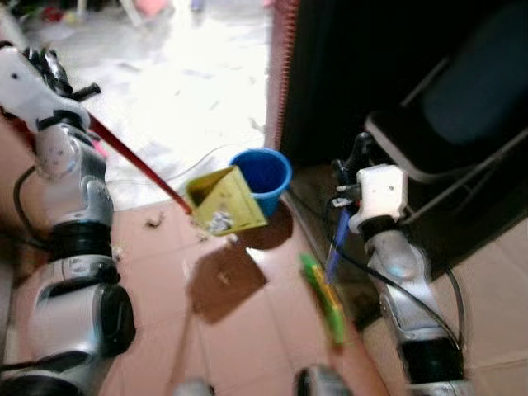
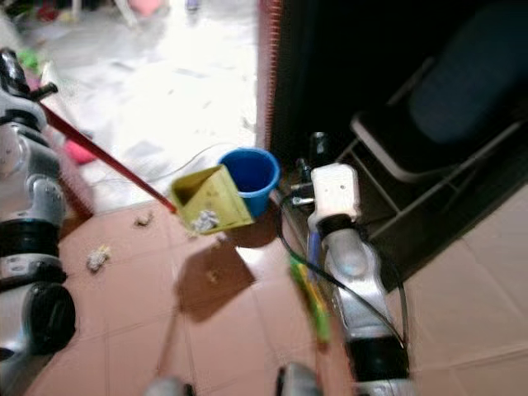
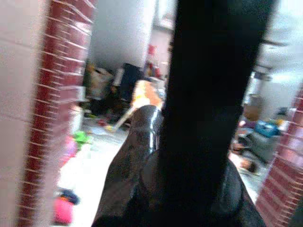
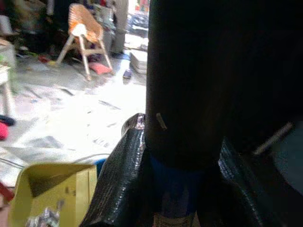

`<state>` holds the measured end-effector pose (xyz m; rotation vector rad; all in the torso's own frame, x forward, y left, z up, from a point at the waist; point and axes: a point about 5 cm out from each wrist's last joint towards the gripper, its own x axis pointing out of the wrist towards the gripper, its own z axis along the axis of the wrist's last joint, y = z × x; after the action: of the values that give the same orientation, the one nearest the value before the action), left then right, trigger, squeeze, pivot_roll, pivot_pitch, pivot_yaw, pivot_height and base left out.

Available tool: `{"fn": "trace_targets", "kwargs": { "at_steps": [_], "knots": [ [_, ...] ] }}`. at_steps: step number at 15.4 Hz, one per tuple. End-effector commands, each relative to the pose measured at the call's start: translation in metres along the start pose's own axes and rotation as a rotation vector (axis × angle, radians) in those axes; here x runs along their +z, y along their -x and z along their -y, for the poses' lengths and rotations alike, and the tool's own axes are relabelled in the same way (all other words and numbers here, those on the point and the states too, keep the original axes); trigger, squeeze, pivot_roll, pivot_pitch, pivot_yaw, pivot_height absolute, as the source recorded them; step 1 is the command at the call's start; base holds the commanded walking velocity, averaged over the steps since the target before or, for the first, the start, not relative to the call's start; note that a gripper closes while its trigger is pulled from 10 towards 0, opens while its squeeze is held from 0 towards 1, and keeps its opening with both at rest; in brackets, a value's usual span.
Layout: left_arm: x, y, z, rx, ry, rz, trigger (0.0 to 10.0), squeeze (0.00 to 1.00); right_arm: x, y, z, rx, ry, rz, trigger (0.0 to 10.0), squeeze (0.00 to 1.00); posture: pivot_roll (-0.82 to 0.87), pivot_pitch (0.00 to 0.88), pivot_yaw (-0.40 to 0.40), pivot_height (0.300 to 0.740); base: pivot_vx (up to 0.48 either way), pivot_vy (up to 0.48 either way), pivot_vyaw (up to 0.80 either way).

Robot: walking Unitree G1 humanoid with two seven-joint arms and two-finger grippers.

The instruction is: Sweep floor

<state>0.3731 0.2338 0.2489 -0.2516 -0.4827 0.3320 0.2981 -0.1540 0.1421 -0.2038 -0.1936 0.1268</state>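
A yellow dustpan [image 1: 223, 202] hangs tilted above the red tile floor, with crumpled debris [image 1: 219, 221] in its mouth. It sits right beside a blue bucket [image 1: 264, 177]. Its long red handle [image 1: 136, 161] runs up to my left gripper [image 1: 51, 68], which is shut on it at the far left. My right gripper [image 1: 351, 177] is shut on the blue handle [image 4: 173, 189] of a broom. The broom's green brush [image 1: 326, 301] rests on the floor below that arm. Bits of litter [image 2: 97, 257] lie on the tiles to the left.
A dark folding chair [image 1: 462, 124] stands close on the right, behind my right arm. A brick pillar edge [image 1: 280, 66] rises behind the bucket. Beyond it lie a bright white floor with a thin cable [image 1: 206, 157] and a pink object [image 2: 78, 153].
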Motion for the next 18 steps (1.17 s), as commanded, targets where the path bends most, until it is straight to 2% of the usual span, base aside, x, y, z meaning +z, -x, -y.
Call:
{"fn": "trace_targets", "kwargs": {
  "at_steps": [1,6,18],
  "knots": [
    [0.0255,-0.0109,0.0024,-0.004,0.062,0.107,10.0,0.00,0.0164,-0.0058,0.0013,0.000,0.036,0.075,10.0,0.00,-0.05,0.066,0.023,0.740,0.405,0.000,0.00],
    [0.0246,-0.0120,0.0017,-0.007,0.062,0.107,10.0,0.00,0.0158,-0.0055,0.0007,0.004,0.035,0.076,10.0,0.00,-0.05,0.063,0.022,0.740,0.418,0.000,0.00],
    [0.0221,-0.0120,0.0069,-0.010,0.074,0.103,10.0,0.00,0.0140,-0.0032,-0.0003,0.016,0.031,0.072,10.0,0.00,-0.05,0.068,0.022,0.740,0.391,0.277,0.00]
  ]
}}
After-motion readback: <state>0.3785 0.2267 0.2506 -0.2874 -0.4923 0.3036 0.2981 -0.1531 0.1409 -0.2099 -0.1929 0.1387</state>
